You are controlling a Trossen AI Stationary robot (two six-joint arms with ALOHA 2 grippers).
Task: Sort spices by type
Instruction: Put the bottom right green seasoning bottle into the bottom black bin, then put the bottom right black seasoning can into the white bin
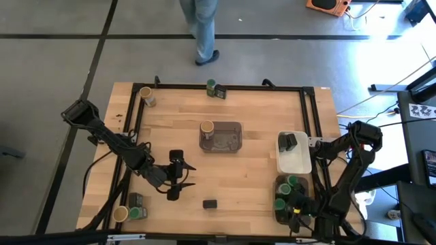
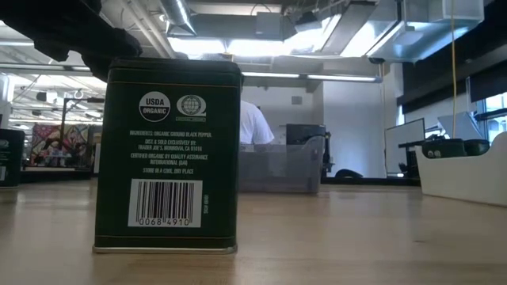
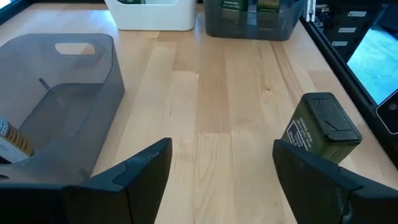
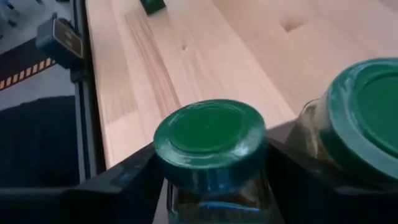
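Note:
My right gripper hangs over the dark tray at the near right, open, one finger on each side of a green-lidded jar that stands upright among other green-lidded jars. Near the middle front my left gripper is open and level above bare wood. A dark tin stands on its base just beside one of the left fingers, also seen as the tin. A tan-lidded jar stands in the grey tray, and two more dark tins lie in the white tray. My right gripper's fingers stand close against the sides of the green-lidded jar below its lid, slanting down from above. The lid hides the sides of the glass, so I cannot tell whether the fingers touch it.
At the near left stand a tan-lidded jar, a green-lidded jar and a tin. At the far edge are a tan-lidded jar and a green-lidded jar with a tin. A person stands beyond the table.

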